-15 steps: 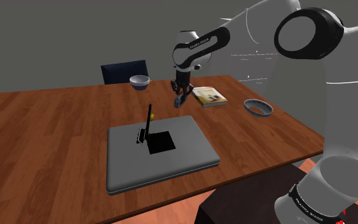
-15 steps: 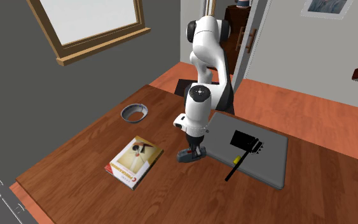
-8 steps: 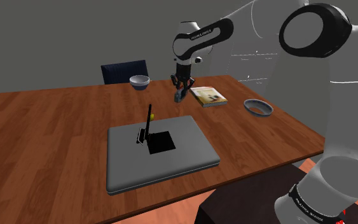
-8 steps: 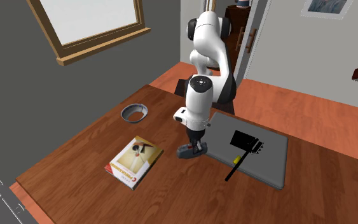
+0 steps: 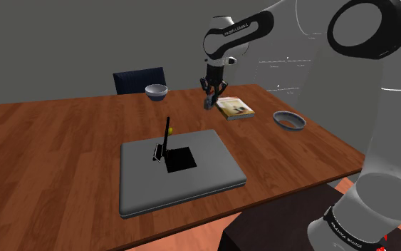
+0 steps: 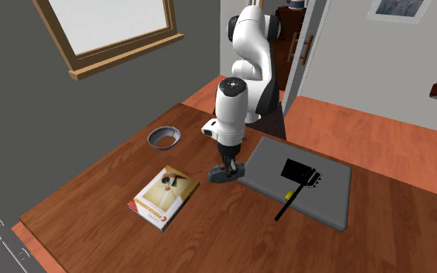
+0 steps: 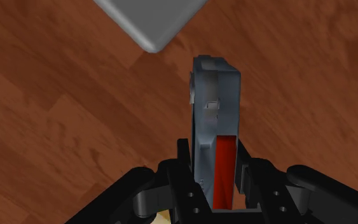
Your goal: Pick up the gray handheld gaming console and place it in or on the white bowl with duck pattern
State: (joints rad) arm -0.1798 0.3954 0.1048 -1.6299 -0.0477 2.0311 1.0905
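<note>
Gripper [image 7: 212, 162] clamped on gray handheld console [image 7: 214, 95], fingers [image 7: 184, 156] pressing its two flat faces. Console held on edge above wooden table [image 5: 63, 135], just beside book [image 5: 234, 108], near corner of grey mat [image 5: 181, 175]. White bowl [image 5: 156, 90] sits toward shoulder view's left, apart from console.

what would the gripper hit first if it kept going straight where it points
Probably the brown wooden tabletop, beside the corner of the flat grey mat; the grey handheld console that the black gripper clamps would touch first.
</note>
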